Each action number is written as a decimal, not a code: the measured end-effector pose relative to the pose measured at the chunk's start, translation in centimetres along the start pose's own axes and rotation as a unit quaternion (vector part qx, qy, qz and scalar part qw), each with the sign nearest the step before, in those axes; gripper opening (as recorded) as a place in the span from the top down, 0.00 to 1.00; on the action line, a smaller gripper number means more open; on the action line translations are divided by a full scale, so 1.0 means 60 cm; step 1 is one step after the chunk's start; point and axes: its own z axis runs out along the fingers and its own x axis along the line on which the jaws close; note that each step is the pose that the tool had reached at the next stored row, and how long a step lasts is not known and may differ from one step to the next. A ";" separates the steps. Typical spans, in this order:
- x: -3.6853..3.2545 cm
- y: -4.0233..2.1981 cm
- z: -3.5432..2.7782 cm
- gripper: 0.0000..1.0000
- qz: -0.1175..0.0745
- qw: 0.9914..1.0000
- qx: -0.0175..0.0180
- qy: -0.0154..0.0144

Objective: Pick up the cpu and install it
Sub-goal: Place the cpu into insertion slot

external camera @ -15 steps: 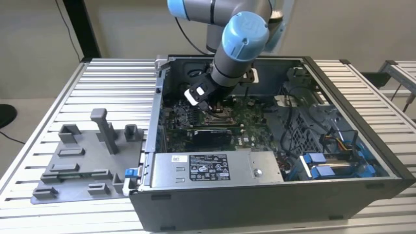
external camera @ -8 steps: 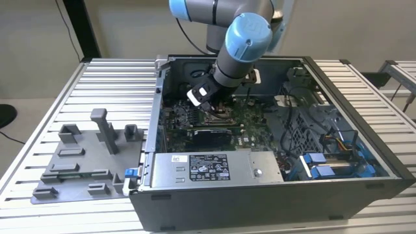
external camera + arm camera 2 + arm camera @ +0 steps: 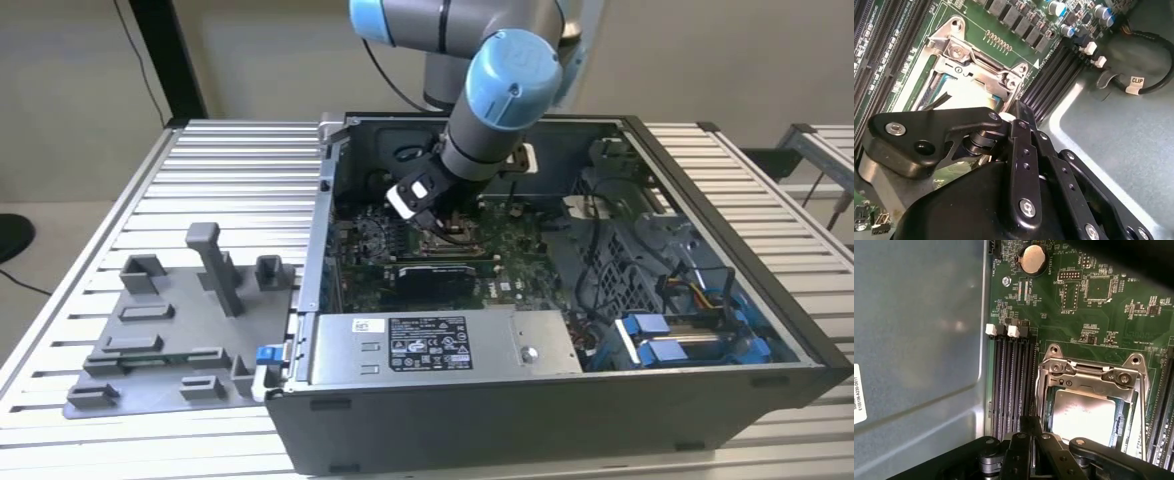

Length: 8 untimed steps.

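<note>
Item: small flat square cpu [image 3: 1081, 412], pale silver-grey metal top. It lay inside the square silvery metal socket frame [image 3: 1089, 374] on the green motherboard [image 3: 1094, 315], just beside the black memory slots [image 3: 1011, 385].

Black tool [image 3: 447, 225] on the blue-and-grey arm [image 3: 501, 90] stood low inside the open dark grey computer case [image 3: 561, 405], right over the socket; it was together.

The case sat mid-way on the slatted silver tabletop [image 3: 227, 180]. A grey fixture tray [image 3: 160, 340] lay toward the tabletop's edge at the exterior view's left.
</note>
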 end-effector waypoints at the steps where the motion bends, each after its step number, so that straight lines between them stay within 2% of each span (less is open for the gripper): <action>1: 0.000 0.001 0.000 1.00 0.000 1.000 0.000 0.000; 8: -0.002 0.007 0.002 1.00 0.000 1.000 0.000 0.000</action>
